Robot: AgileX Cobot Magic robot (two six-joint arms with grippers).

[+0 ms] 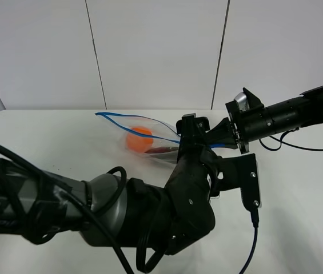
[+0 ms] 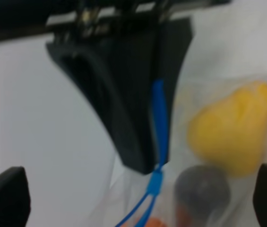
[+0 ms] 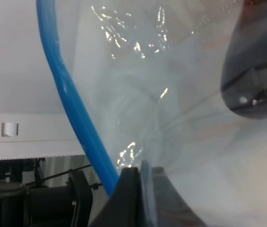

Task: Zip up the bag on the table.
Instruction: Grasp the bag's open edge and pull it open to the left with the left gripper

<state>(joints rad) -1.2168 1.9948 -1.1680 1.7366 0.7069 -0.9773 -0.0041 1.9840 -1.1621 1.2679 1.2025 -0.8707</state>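
The clear bag (image 1: 150, 134) lies on the white table (image 1: 47, 137), its blue zip strip (image 1: 115, 117) gaping open at the left. An orange fruit (image 1: 139, 138) shows inside. My right gripper (image 1: 223, 137) is shut on the strip's right end; in the right wrist view its tips (image 3: 140, 182) pinch the blue strip (image 3: 72, 109). My left gripper (image 1: 191, 130) hovers open at the strip just left of it. In the left wrist view its fingertips (image 2: 3, 198) stand wide apart, with the strip (image 2: 159, 118), yellow fruit (image 2: 232, 127) and purple fruit (image 2: 202, 189) between them.
The left arm's bulky body (image 1: 150, 211) fills the front of the table and hides the bag's near side. A black cable (image 1: 252, 240) hangs by the wrist camera. White wall panels (image 1: 155, 51) stand behind the table.
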